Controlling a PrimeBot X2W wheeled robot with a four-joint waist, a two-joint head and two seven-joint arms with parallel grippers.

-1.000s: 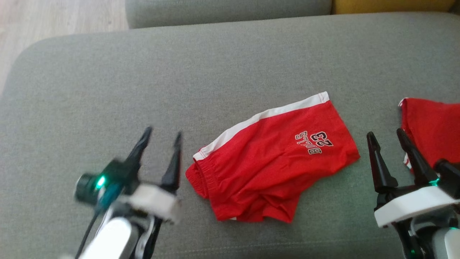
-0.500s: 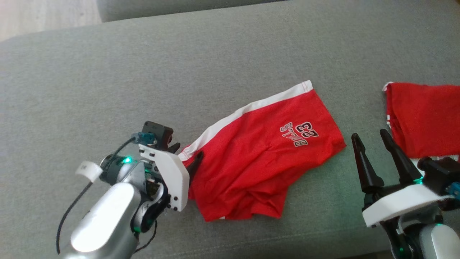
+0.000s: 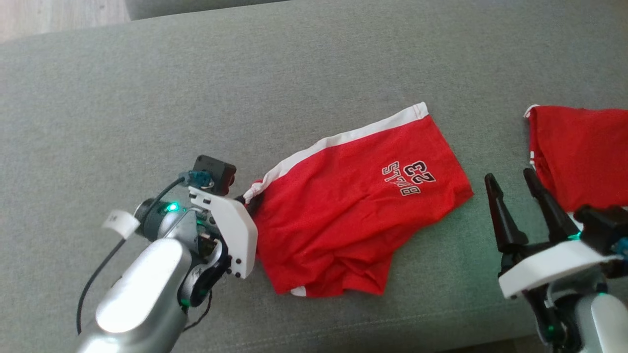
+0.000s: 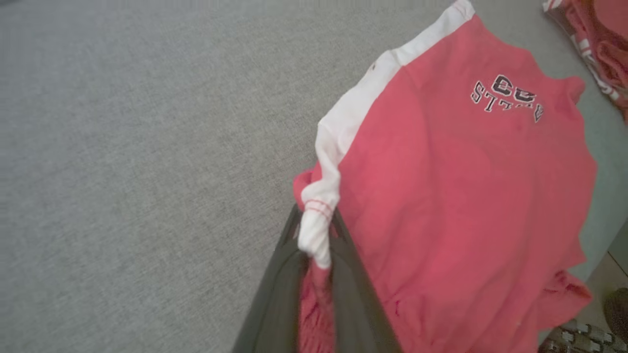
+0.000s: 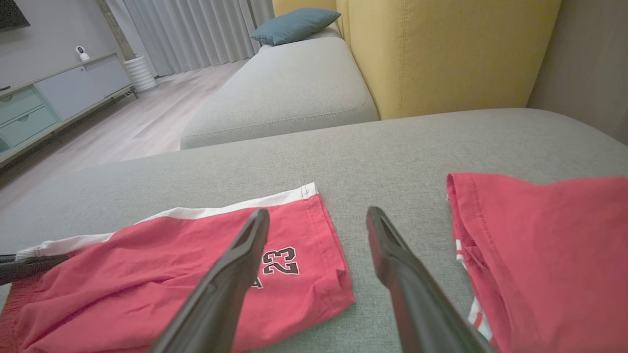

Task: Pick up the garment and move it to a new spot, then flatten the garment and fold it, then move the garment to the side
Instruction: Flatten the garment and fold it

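The garment (image 3: 358, 215) is a pair of red shorts with a white side stripe and black lettering, lying rumpled on the grey sofa cushion (image 3: 245, 88). My left gripper (image 3: 250, 201) is shut on the garment's left corner, where the white stripe bunches up. In the left wrist view the two dark fingers (image 4: 279, 289) pinch that white and red fabric (image 4: 316, 230) between them. My right gripper (image 3: 512, 184) stands open to the right of the garment, above the cushion, with nothing between its fingers (image 5: 230, 274). The garment (image 5: 167, 274) spreads below it to the left.
A second red garment (image 3: 579, 157) lies at the cushion's right edge, close to my right gripper. Behind the cushion stand another grey seat (image 5: 284, 93) and a yellow backrest (image 5: 441, 49). Wooden floor (image 3: 59, 14) shows at the far left.
My left gripper reached right to the garment's left corner and shut on it, bunching the white stripe. The right gripper stayed open. The camera tilted a little.
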